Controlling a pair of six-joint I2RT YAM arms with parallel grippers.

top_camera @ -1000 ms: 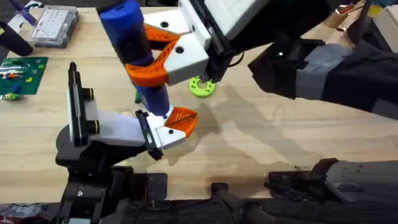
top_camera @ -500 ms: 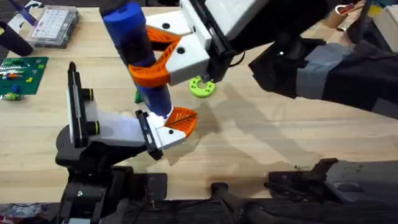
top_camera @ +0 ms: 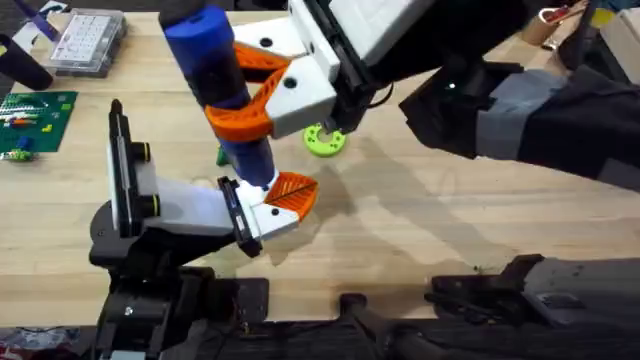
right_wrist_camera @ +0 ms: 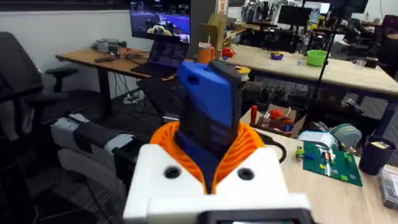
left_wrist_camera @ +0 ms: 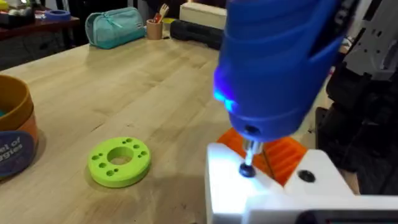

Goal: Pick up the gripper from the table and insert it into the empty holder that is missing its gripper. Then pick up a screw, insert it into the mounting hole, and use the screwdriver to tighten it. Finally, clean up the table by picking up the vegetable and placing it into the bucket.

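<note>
Screwdriver point(top_camera: 215, 85) upright, pinched between right gripper point(top_camera: 262, 92) orange pads, tip on screw point(left_wrist_camera: 247, 169) in white holder point(top_camera: 200, 207). Left gripper state: shut. Lime ring point(left_wrist_camera: 120, 162) nearby.

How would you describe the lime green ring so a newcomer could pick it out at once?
Start from the light wooden table. Near its middle, just beyond the blue screwdriver held upright in the right hand, lies the lime green ring. It is a flat disc with a large central hole and small holes around it, unlike the taller orange bucket nearby.
</note>
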